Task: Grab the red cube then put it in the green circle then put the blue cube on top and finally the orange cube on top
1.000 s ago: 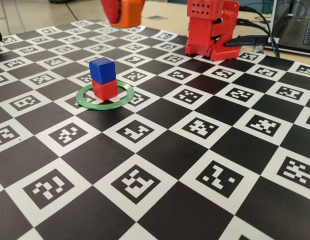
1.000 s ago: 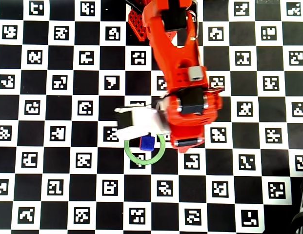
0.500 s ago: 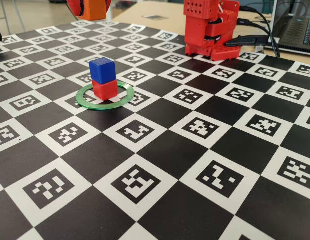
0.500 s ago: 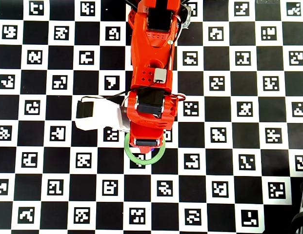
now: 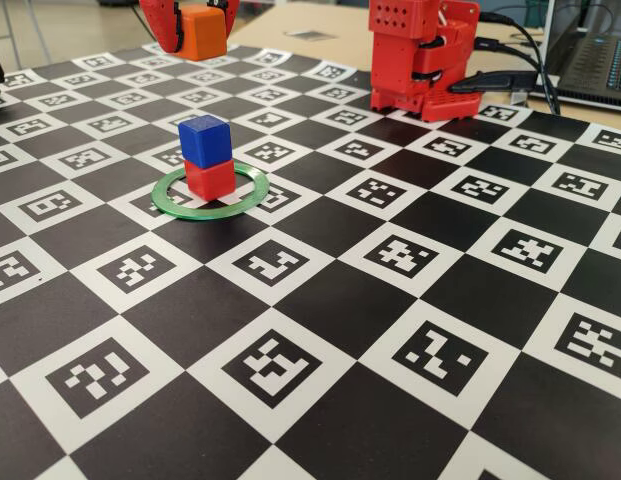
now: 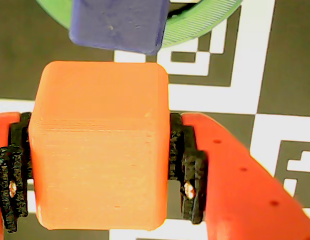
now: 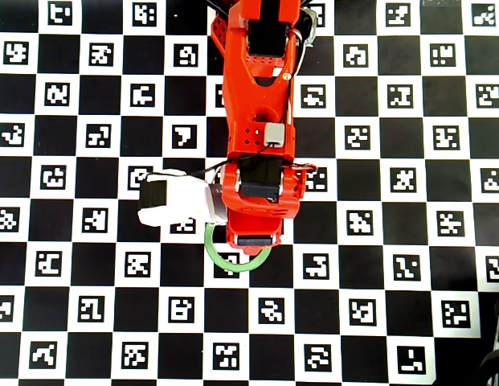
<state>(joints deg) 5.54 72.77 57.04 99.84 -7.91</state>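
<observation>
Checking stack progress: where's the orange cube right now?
In the fixed view the orange cube is at top left, held in the gripper above the board, behind the blue cube stacked on the red cube.

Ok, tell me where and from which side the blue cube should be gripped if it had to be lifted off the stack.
Grip the blue cube on two opposite upright faces, coming straight down from above. It sits squarely on the red cube inside the green ring, so its sides stand clear. A sideways approach would probably topple the stack. The gripper is full, shut on the orange cube.
</observation>
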